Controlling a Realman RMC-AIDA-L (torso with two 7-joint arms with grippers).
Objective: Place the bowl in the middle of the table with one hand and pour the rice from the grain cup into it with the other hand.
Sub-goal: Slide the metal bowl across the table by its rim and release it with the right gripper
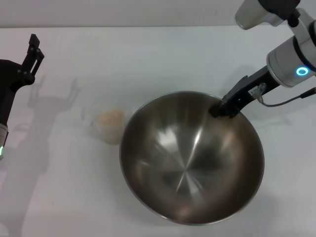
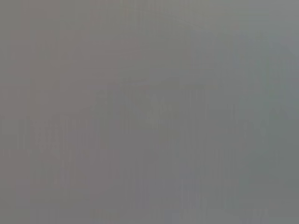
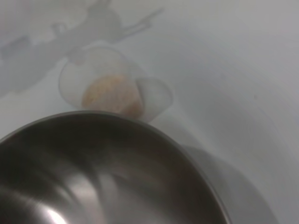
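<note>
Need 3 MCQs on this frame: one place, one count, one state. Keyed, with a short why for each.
1. Where does the grain cup stand relative to the bowl?
A. Inside the bowl
B. On the table, at the bowl's left
C. Held in the left gripper

2. How many containers are on the table?
A. One
B. Two
C. Three

3. What is the state of the rice?
A. Still in the cup
B. Poured into the bowl
C. Spilled over the table

Answers:
1 B: the head view shows the cup upright on the table close by the bowl's left rim, with the left gripper away at the far left.
2 B: only the cup and the bowl show.
3 A: the bowl's inside is bare steel with the right gripper at its far rim, and the grains sit in the cup.
</note>
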